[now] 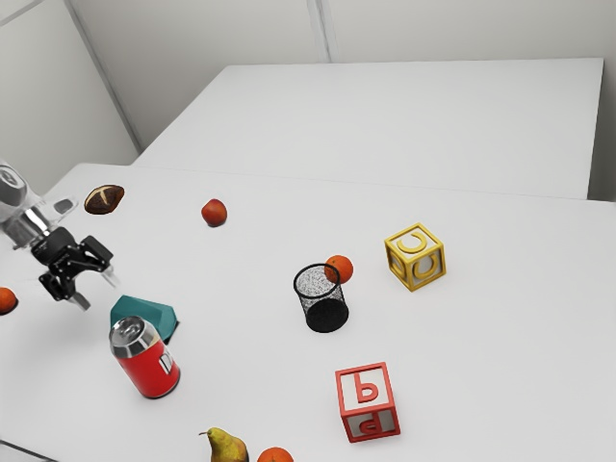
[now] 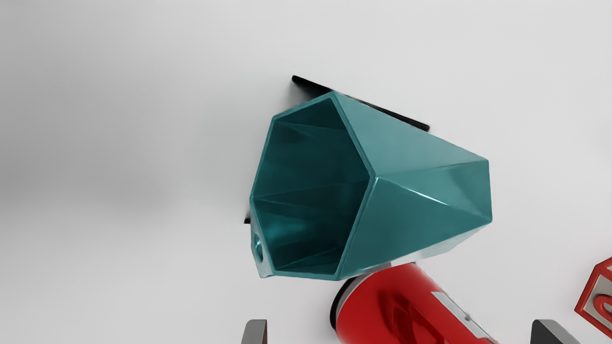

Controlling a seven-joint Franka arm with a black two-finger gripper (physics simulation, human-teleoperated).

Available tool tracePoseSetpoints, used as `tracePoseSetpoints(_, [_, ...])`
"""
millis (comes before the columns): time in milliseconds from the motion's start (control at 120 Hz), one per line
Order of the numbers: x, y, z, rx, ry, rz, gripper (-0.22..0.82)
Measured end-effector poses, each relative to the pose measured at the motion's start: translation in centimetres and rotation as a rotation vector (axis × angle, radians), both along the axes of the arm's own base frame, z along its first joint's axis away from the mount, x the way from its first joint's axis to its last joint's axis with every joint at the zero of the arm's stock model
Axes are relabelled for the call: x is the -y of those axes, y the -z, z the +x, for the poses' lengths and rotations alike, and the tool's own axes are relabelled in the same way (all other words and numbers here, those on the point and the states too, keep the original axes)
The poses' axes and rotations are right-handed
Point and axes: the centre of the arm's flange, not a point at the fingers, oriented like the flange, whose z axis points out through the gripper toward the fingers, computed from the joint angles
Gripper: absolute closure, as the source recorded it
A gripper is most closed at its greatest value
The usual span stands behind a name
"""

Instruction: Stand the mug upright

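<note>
- Mug (image 1: 144,312) lies on its side on the desk (image 1: 250,298), just beside the upright can (image 1: 152,371); mouth faces away from the red block (image 1: 367,402).
- End effector (image 1: 97,292): fingers spread, above the desk, near the mug.

The exterior view's bottom edge crops the pear (image 1: 228,448); the red can (image 1: 149,368) there partly hides the teal mug (image 1: 149,311)

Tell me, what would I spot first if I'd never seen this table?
Probably the teal mug, lying on its side with its dark inside showing. Right next to it, a shiny red soda can stands out. Farther off, toward the exterior view's right, sits a bright yellow letter block.
</note>
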Motion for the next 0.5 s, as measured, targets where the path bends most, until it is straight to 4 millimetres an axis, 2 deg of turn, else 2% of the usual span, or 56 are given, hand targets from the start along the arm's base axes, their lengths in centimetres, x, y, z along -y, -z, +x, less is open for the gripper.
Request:
tracePoseSetpoints(300, [-0.4,3.4,1.5,0.038,0.002,-0.063,0.0])
tracePoseSetpoints(500, [0.4,6.3,1.3,0.037,-0.02,-0.136,0.0])
